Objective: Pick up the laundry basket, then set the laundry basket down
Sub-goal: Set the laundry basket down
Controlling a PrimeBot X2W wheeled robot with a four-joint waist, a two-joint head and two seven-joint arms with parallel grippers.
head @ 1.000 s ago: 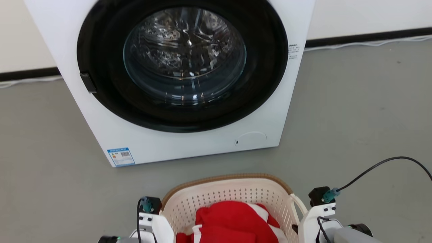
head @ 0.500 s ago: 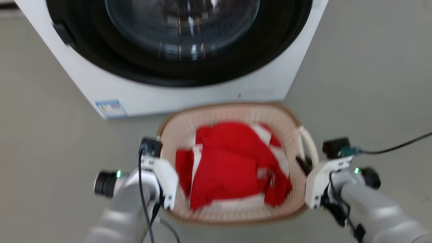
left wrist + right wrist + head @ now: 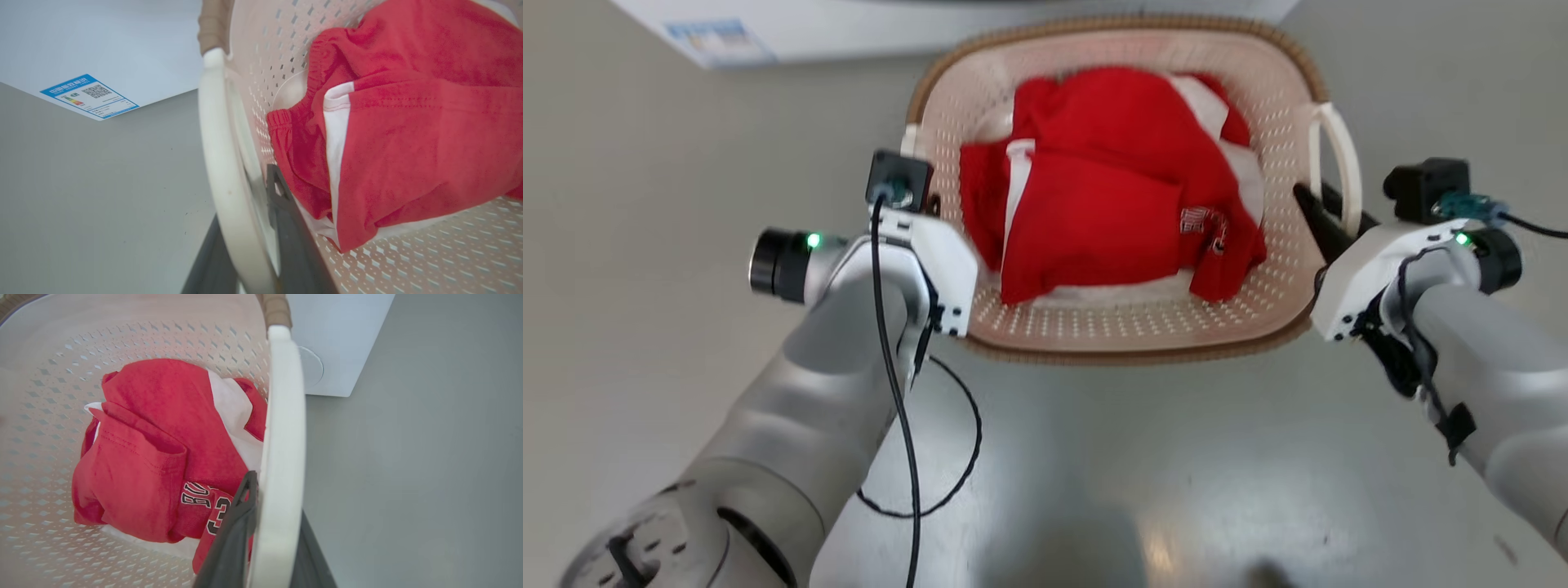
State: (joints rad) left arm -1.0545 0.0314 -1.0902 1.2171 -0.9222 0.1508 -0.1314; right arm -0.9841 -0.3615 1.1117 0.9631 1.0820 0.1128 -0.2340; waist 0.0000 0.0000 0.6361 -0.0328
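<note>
**Both grippers clamped on the basket's handles**

The laundry basket [image 3: 1143,322] sat in front of the robot, between its two arms, with its far rim close to the base of the white washing machine [image 3: 849,24]. A red garment [image 3: 1111,188] with white trim and dark lettering lay bundled inside it.

In the left wrist view, the left gripper [image 3: 245,196] straddled the left loop handle [image 3: 220,163]. One dark finger sat inside against the perforated wall and the other outside, and the handle filled the gap between them. In the right wrist view, the right gripper [image 3: 278,494] was closed the same way round the right loop handle [image 3: 282,437], with its inner finger just beside the garment's lettering. From the head camera the right gripper's dark fingers [image 3: 1319,216] met that handle at the basket's right side.

The head view was slightly blurred, so whether the basket rested on the grey floor [image 3: 645,163] or hung just above it could not be told. A black cable [image 3: 964,441] looped below the left forearm.
</note>
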